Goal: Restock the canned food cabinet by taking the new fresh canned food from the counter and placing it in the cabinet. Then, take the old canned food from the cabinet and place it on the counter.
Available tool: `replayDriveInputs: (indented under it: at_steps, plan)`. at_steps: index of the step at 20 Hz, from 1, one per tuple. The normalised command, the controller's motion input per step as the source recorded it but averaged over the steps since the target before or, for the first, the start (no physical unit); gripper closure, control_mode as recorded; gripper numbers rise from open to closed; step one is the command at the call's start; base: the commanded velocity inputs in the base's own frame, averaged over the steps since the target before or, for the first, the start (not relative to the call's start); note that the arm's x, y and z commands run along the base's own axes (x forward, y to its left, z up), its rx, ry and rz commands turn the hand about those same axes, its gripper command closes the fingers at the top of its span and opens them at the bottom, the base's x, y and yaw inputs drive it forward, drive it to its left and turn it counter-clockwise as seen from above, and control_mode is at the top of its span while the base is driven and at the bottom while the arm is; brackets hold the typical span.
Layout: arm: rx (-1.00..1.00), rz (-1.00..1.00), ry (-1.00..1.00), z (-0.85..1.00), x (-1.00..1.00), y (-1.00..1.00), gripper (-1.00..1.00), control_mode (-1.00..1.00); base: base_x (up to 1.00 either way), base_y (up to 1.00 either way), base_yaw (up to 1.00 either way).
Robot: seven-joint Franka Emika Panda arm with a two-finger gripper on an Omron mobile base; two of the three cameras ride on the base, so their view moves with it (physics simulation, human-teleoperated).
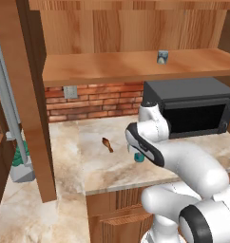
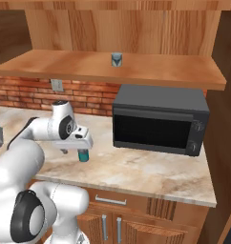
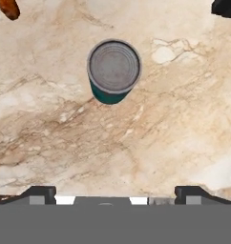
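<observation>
Approach step: our two-finger gripper hangs spread and empty above the upright teal-labelled, silver-lidded can on the beige marbled counter. Next we descend, centring on it, apparently slightly off-axis. The pale grey-blue can waits on the wooden cabinet shelf.

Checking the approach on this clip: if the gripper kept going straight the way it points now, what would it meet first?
Probably bare counter. The open gripper points straight down, and the teal can stands off its centre line in the hand view, so the fingers would likely miss its lid; depth is unclear.
</observation>
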Motion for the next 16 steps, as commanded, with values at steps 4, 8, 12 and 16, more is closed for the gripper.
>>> replayDriveInputs:
  at_steps: [4,8,12,16]
  plan:
    - [0.00,0.00,0.00,-0.05,0.13,0.00,-1.00,-1.00,0.00,0.00,0.00]
    - [0.00,0.00,0.00,0.00,0.19,0.00,-1.00,-1.00,0.00,0.00,0.00]
    - [0.00,0.00,0.00,0.00,0.25,0.00,-1.00,-1.00,0.00,0.00,0.00]
    - [0.00,0.00,0.00,-0.09,0.16,0.00,-1.00,-1.00,0.00,0.00,0.00]
